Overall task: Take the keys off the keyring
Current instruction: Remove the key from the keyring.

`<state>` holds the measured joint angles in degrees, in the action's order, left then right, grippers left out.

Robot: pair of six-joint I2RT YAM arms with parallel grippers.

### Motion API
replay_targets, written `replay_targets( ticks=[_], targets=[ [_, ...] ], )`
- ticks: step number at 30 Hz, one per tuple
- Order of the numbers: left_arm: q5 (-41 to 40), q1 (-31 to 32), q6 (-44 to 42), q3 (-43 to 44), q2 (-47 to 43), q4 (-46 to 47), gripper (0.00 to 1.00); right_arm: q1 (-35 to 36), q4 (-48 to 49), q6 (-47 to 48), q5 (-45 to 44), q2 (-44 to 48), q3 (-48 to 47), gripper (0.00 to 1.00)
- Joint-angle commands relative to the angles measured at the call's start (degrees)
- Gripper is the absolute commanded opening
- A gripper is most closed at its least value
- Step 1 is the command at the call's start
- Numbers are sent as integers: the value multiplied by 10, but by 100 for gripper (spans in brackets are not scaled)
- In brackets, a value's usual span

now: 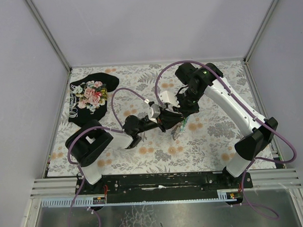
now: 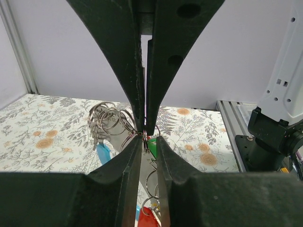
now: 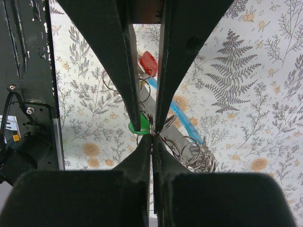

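**Steel wire pinched, green key not surely caught**

Raised above the floral surface (image 3: 246, 94), the keyring (image 3: 191, 153) sits where the two arms meet. The right hand (image 3: 151, 135) is pressed together on its thin wire. The left hand (image 2: 150, 138) stands slightly spread astride the green key (image 3: 140, 126); whether it bites, I cannot tell. The risk is that pulling on a weak hold lets the plastic head slip. It could also drag the whole bunch, red key (image 3: 148, 61) and blue fob (image 3: 182, 116) included, out of the right hand's narrow pinch.
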<state>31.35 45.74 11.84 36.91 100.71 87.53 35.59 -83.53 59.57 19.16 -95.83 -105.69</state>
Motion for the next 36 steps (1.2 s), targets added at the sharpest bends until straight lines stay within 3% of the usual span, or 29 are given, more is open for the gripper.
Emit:
replay_targets(
  ticks=[1, 36],
  targets=[
    [9, 3, 3, 11, -3, 42, 17, 5, -6, -5, 14, 8, -18, 0],
    [5, -5, 17, -1, -17, 44, 18, 6, -5, -4, 11, 9, -21, 0]
  ],
)
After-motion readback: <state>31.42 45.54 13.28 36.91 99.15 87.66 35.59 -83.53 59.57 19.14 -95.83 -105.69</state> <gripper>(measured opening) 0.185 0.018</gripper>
